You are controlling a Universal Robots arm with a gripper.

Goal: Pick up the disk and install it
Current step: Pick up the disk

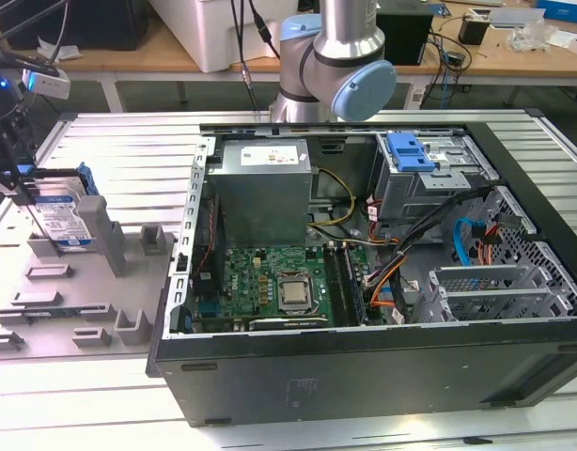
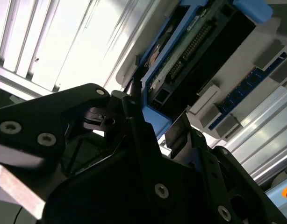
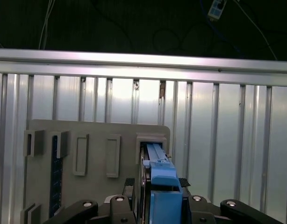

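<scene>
One disk (image 1: 63, 218) stands on edge in the grey fixture (image 1: 82, 310) near the counter's (image 1: 119, 132) edge, leaving its upper edge exposed for the gripper (image 3: 157, 183), seemingly clamped across it.

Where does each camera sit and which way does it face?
Exterior view: off-arm, high, looking down on open computer case; arm, hand show.
First wrist view: on arm, facing disk and grey fixture; hand shows.
Second wrist view: on arm, close on disk's edge; hand shows.
All three share disk and hand.
</scene>
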